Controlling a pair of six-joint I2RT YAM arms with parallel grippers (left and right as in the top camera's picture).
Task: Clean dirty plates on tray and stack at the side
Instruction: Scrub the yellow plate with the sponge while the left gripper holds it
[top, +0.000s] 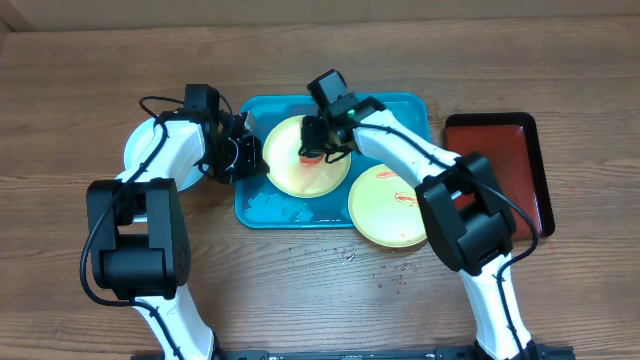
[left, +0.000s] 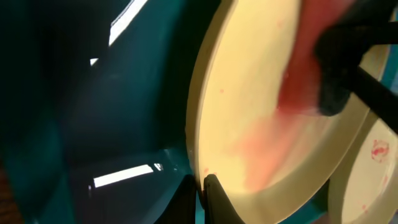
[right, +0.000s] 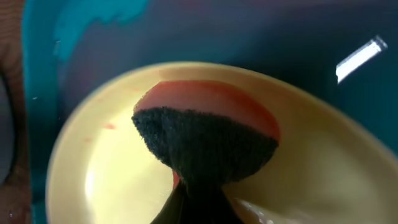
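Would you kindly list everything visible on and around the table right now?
scrubbed plate: one, pale yellow-green, in the turquoise tray, under the sponge
second yellow plate: one, pale yellow-green with red smears, over the turquoise tray's front right corner
pale plate: one, blue-white, on the table left of the turquoise tray, partly under the left arm
turquoise tray: one, turquoise, centre of the table
foam: patch, white, front left of the turquoise tray
red tray: one, dark red with black rim, far right
sponge: one, orange-red with dark face, on the scrubbed plate
table: one, brown wood
left gripper: one, black, shut on the scrubbed plate's rim
right gripper: one, black, shut on the sponge
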